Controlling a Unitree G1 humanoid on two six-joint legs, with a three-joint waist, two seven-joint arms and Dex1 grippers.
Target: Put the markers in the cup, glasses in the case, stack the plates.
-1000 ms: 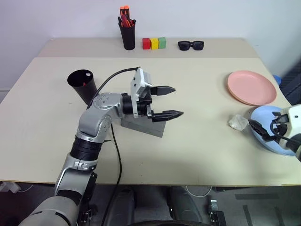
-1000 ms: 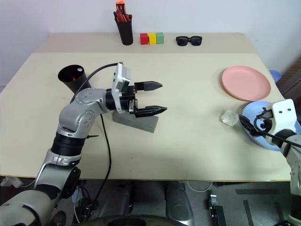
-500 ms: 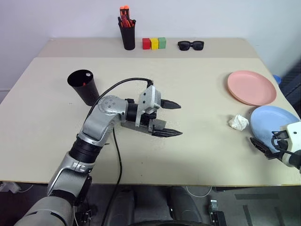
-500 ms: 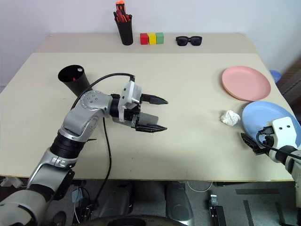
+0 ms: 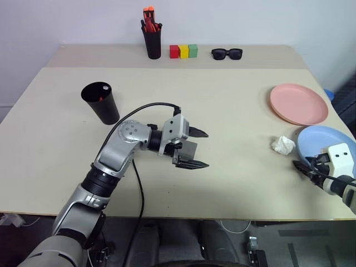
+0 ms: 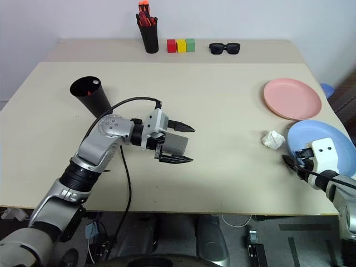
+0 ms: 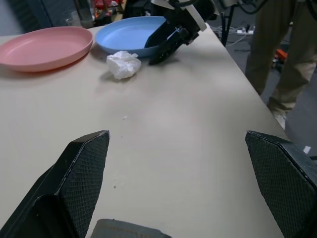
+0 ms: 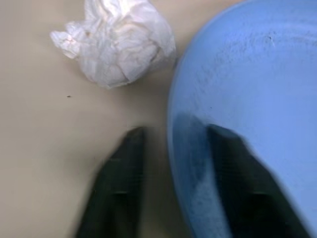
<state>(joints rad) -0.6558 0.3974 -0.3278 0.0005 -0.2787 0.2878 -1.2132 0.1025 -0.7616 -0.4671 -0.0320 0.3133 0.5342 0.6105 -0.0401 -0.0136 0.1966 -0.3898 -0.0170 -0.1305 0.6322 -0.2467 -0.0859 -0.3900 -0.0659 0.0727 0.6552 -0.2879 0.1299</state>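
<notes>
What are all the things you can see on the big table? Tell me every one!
Tapered black plastic cup: one, black, table's left part, something red inside.
Grey rectangular case: one, grey, mid-table, below the left pincer's fingers.
Round pink plastic plate: one, pink, right side.
Round light blue plastic plate: one, light blue, right edge, nearer than the pink one.
Crumpled white paper ball: one, white, beside the blue plate.
Black pen holder: one, black, far edge, holding red-orange markers.
Small blocks: three, red, yellow, green, far edge.
Black sunglasses: one, black, far edge.
Left pincer: open, above the case.
Right pincer: astride the blue plate's rim.
</notes>
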